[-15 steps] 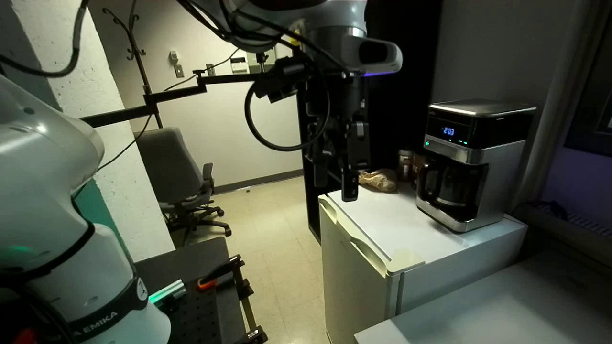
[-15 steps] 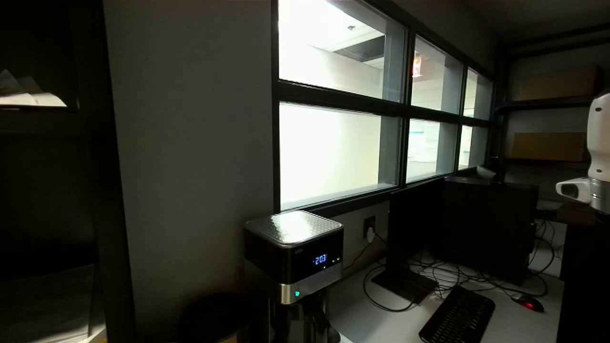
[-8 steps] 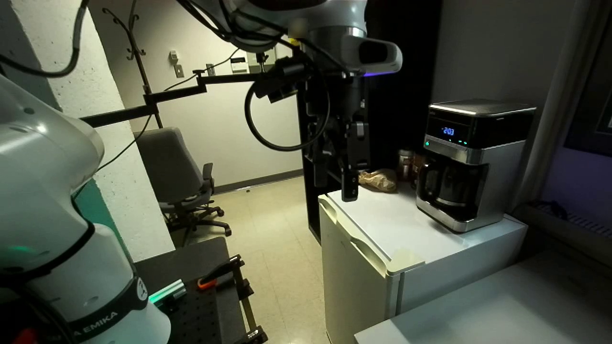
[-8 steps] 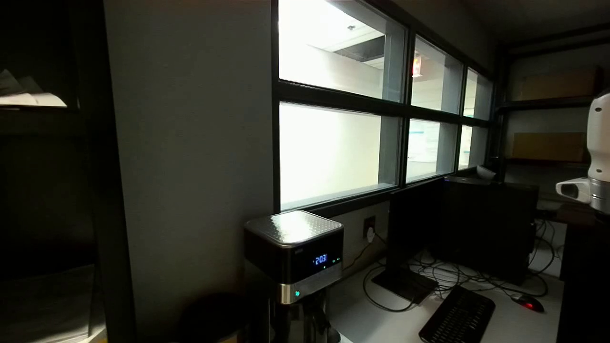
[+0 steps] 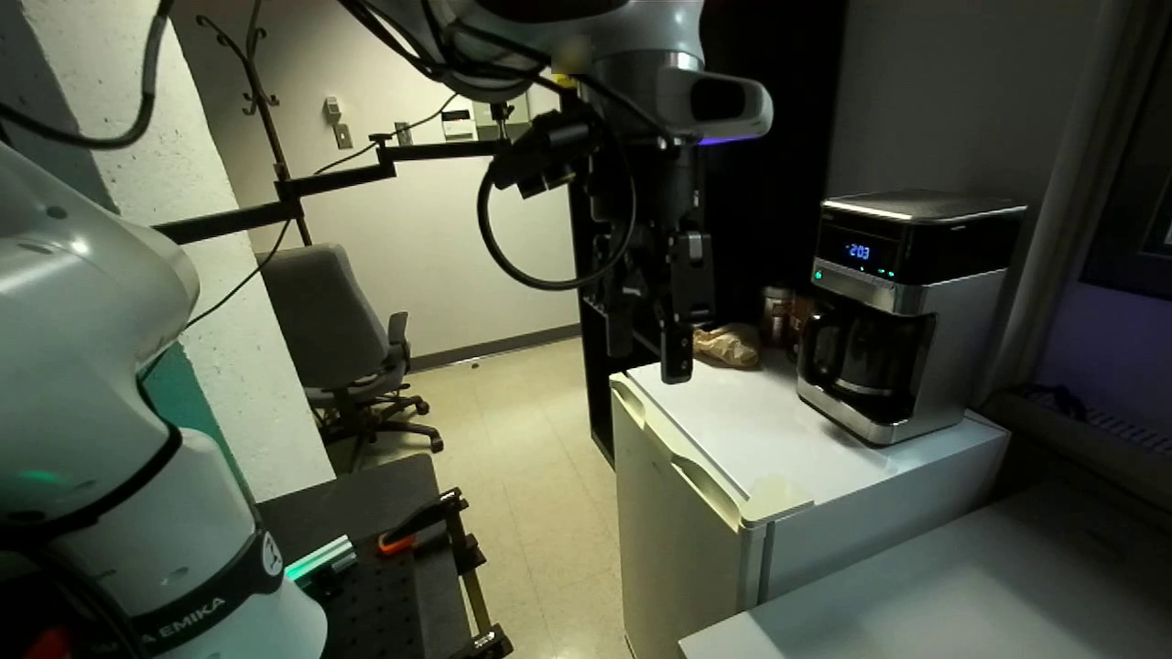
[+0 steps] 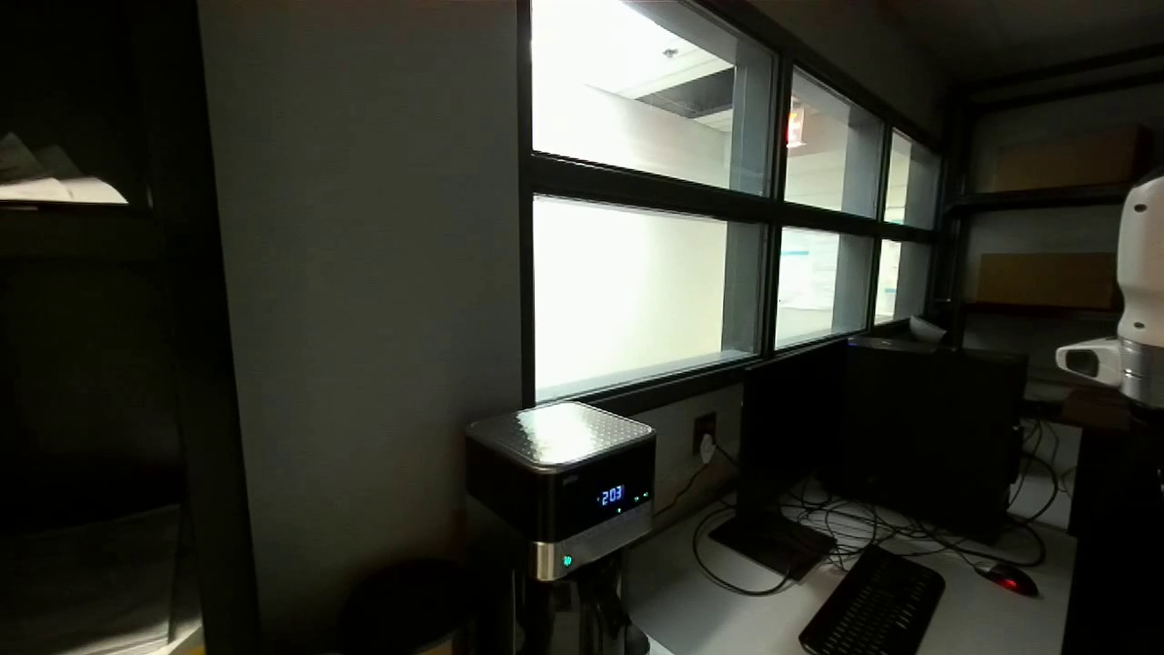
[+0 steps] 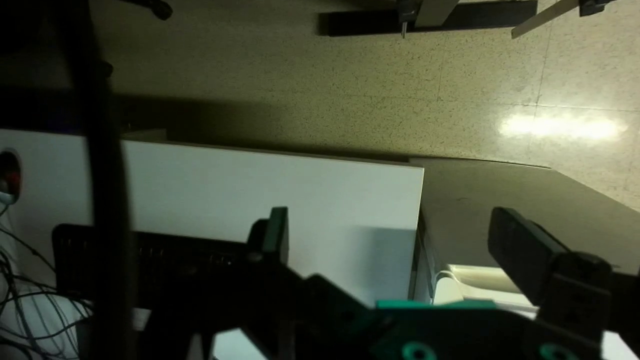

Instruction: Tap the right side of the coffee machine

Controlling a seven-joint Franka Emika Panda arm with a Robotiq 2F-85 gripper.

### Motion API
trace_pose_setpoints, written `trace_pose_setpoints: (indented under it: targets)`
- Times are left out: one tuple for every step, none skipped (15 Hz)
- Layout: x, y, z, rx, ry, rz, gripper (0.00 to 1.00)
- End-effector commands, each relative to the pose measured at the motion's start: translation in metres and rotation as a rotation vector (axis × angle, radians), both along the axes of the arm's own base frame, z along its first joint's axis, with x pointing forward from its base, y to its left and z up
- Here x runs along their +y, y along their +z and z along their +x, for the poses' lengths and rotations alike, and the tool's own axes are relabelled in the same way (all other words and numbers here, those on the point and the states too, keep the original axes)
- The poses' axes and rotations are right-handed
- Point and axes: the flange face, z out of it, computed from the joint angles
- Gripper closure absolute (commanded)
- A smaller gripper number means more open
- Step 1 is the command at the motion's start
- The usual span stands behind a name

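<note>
Over the last half sec the arm (image 6: 1144, 273) had shifted a touch, seemingly toward the coffee machine (image 5: 902, 297), in both exterior views; the half sec prior showed approx. no motion. The coffee machine hadn't budged: up on the mini fridge (image 5: 760, 421), which stood beside the desk (image 5: 961, 567). The gripper (image 5: 648, 359) hung well apart from it, jaws wide apart w/ nothing btwn them per the wrist view. So tap not done yet, prob. just the start of the approach. The right side (image 5: 961, 357), i.e. the silver face toward the desk, prob. called for coming in along the desk end, then a light push; too hard a hit risked sliding it.
</note>
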Motion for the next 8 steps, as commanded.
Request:
trace_pose_setpoints:
  targets:
    - [-0.001, -0.001, 0.022, -0.035, 0.053, -0.021, 0.0]
    - [0.001, -0.001, 0.028, -0.054, 0.072, -0.032, 0.0]
    - [0.002, -0.001, 0.034, -0.071, 0.091, -0.039, 0.0]
    - [0.004, -0.002, 0.043, -0.093, 0.117, -0.042, 0.0]
    - [0.007, -0.003, 0.05, -0.11, 0.139, -0.044, 0.0]
    - [0.008, -0.004, 0.058, -0.129, 0.161, -0.046, 0.0]
    - [0.01, -0.004, 0.064, -0.145, 0.179, -0.046, 0.0]
    - [0.012, -0.004, 0.071, -0.162, 0.204, -0.048, 0.01]
